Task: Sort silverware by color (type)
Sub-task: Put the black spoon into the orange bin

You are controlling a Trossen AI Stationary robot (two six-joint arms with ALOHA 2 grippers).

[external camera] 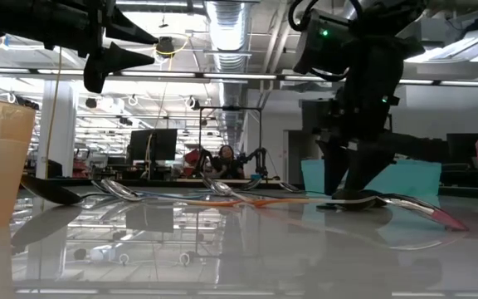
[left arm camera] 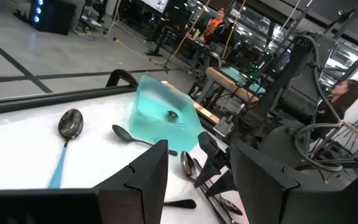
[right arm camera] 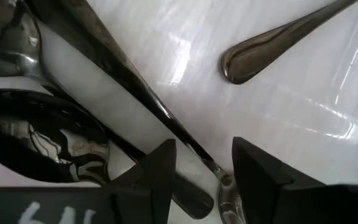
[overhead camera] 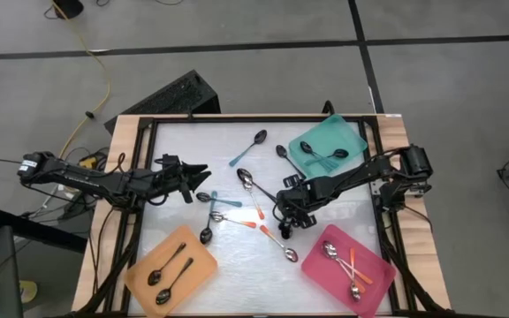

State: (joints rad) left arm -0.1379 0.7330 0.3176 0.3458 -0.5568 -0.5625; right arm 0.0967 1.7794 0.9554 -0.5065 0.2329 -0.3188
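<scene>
Loose spoons lie flat on the white table top: a teal-handled one (overhead camera: pixel 248 147), a dark one (overhead camera: pixel 283 155), a silver one (overhead camera: pixel 247 181), orange-handled ones (overhead camera: pixel 237 221) and others around them. My right gripper (overhead camera: pixel 288 216) is down at the table among them and open. In the right wrist view its fingers (right arm camera: pixel 202 174) stand on either side of a thin dark spoon handle (right arm camera: pixel 135 87), with a spoon bowl (right arm camera: pixel 42 140) beside it. My left gripper (overhead camera: pixel 203 171) is open and hangs above the table's left part (external camera: pixel 139 46). My right gripper comes from above, pointing down, with its open fingers (right arm camera: pixel 260 174) across the dark handle near its end (right arm camera: pixel 213 167), which lies flat on the table. Whether a finger touches the handle, I cannot tell.
A teal tray (overhead camera: pixel 350 134) at the far right holds dark spoons. A pink tray (overhead camera: pixel 374 265) at the near right holds silver and orange-handled spoons. An orange tray (overhead camera: pixel 197 265) at the near left holds two dark spoons. A black frame (overhead camera: pixel 237 119) borders the table. People sit beyond the table (left arm camera: pixel 347 93).
</scene>
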